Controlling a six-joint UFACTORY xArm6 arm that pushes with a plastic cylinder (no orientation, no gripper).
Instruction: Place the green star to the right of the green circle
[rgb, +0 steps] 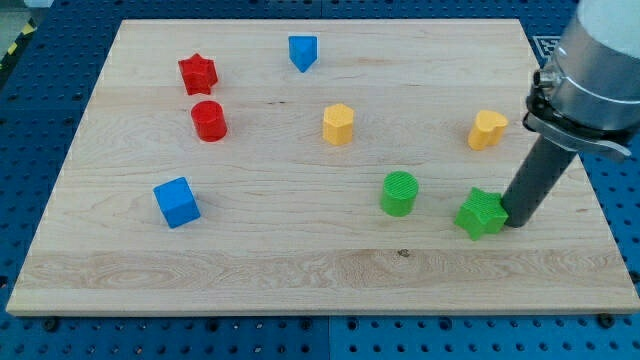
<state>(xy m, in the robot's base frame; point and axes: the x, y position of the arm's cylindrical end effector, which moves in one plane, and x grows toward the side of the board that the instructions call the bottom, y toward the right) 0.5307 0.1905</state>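
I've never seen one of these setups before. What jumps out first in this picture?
Probably the thick dark rod coming down at the view's right, my tip pressed against the right side of the green star-shaped block. Just left of that sits the green round block, apart from the star. Red, blue and yellow blocks lie scattered over the pale wooden board.
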